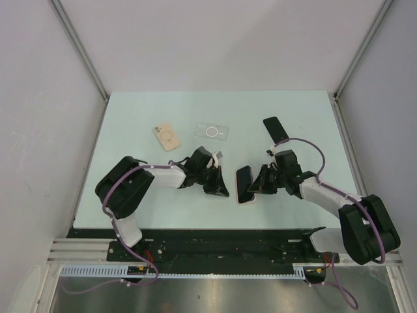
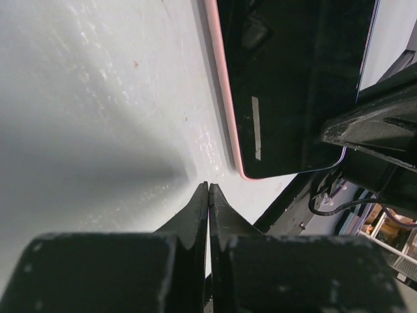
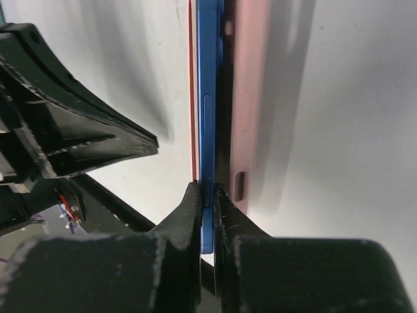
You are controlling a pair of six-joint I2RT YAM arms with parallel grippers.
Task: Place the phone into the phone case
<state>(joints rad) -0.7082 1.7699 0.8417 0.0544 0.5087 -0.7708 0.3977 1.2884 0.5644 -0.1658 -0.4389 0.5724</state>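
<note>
Tabletop (image 1: 130, 124): R arm (image 1: 326, 194) low (jaws on phone (image 1: 244, 182))

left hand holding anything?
No, the left hand is shut with its fingers pressed together on nothing; the phone sits just past its tips.

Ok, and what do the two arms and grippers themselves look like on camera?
Both arms match: the left arm and right arm have white links between bulky black joints. A thin purple cable loops along each. The left gripper and right gripper are matte black, with fingers tapering to narrow wedge tips.
</note>
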